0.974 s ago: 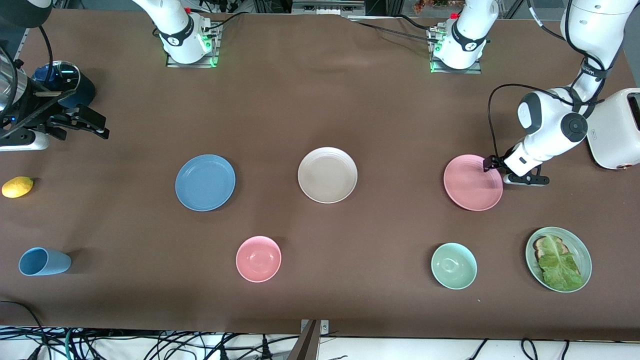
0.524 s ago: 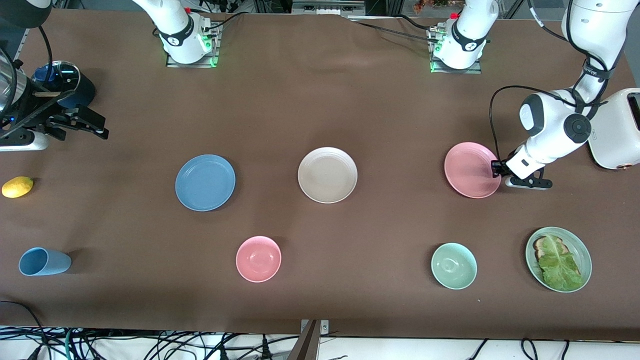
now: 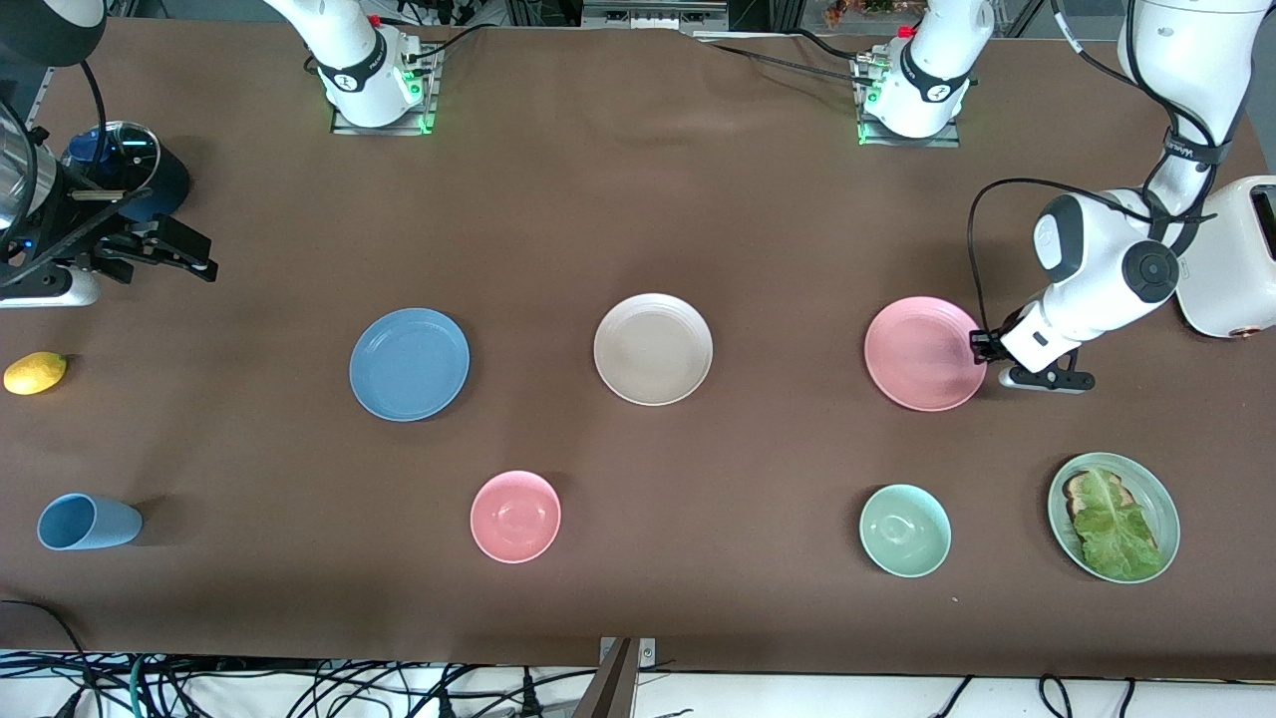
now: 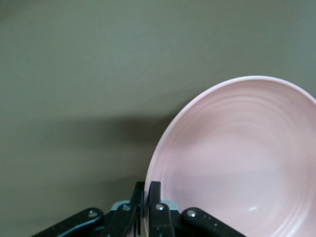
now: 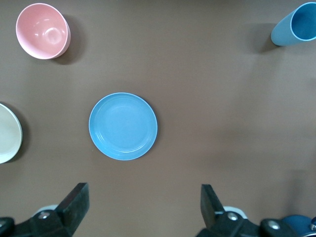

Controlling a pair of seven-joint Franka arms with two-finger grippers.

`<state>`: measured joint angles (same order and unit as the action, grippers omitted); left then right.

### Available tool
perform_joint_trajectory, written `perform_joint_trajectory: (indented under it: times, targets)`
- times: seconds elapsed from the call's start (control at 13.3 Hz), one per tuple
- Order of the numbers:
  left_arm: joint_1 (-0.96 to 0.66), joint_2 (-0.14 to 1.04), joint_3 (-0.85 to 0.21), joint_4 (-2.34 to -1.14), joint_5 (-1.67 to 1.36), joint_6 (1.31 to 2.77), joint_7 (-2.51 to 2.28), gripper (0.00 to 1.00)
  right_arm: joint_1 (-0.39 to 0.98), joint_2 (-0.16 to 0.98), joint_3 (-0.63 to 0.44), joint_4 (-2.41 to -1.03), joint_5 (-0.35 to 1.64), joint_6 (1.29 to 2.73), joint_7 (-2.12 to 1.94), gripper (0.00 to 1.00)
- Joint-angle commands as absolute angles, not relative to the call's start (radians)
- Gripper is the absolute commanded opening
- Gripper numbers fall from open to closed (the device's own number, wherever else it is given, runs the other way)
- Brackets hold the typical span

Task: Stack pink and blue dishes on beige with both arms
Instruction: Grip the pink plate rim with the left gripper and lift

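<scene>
Left gripper sits at the edge of the pink plate, toward the left arm's end of the table. Its fingers are pinched tight on the plate's rim, one outside and one inside, as the left wrist view shows. The plate looks lifted at the gripped edge, with a shadow on the brown table beneath it in the wrist view.

Right gripper hangs in the air at the right arm's end of the table, jaws spread wide, holding nothing. Its two fingertips frame the bottom of the right wrist view, well apart. That arm waits.

Blue plate lies flat on the table, untouched, toward the right arm's end. Beige plate lies flat between the blue and pink plates, bare, nothing stacked on it. The three plates stand in a rough row, well apart from each other.

Other items: pink bowl nearer the front camera than the blue and beige plates. Pale green bowl nearer the camera than the pink plate. Green plate with lettuce beside that bowl, toward the left arm's end. Light blue cup stands upright near the right arm's end; a lemon sits farther from the camera than the cup. White toaster at the left arm's end of the table.
</scene>
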<state>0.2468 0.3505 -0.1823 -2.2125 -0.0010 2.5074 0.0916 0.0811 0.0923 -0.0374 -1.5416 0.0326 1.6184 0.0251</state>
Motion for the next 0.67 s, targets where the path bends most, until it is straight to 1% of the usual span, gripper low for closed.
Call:
perform_joint_trajectory:
  times: [0.0,0.22,0.3,0.52,0.6]
  targets:
    - [0.242,0.341,-0.242,-2.174,0.009,2.444,-0.039,0.00,0.072,0.100,-0.044,-1.522,0.029,1.614,0.031,1.00]
    - [0.242,0.322,-0.305,-2.155,0.009,2.390,-0.159,0.00,0.071,0.110,-0.044,-1.523,0.029,1.615,0.029,1.00]
    - [0.242,0.316,-0.330,-2.131,0.009,2.355,-0.196,0.00,0.071,0.118,-0.044,-1.523,0.034,1.615,0.017,1.00]
    - [0.242,0.310,-0.391,-1.998,0.008,2.154,-0.299,0.00,0.077,0.140,-0.044,-1.523,0.029,1.617,0.017,1.00]
    - [0.244,0.311,-0.406,-1.961,0.005,2.111,-0.333,0.00,0.077,0.146,-0.044,-1.528,0.035,1.627,0.017,1.00]
